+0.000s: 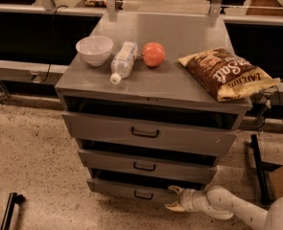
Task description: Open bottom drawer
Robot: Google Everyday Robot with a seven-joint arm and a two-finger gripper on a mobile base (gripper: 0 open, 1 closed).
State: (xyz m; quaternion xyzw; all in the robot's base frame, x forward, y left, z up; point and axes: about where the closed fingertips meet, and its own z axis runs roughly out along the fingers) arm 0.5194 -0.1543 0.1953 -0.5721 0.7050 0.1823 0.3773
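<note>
At the foot of the grey metal three-drawer cabinet point(179, 83), the shallow grey bottom drawer point(124, 189) stands slightly pulled out, its small black loop handle point(143, 195) at mid-front. The robot's cream two-fingered hand point(174, 199) sits low at the drawer's right end, partly closed, apparently on the drawer's front, its upper finger point(175, 190) by the front's top edge.

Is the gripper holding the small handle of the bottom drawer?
No, the gripper is low at the right end of the bottom drawer, to the right of its handle, not on it.
</note>
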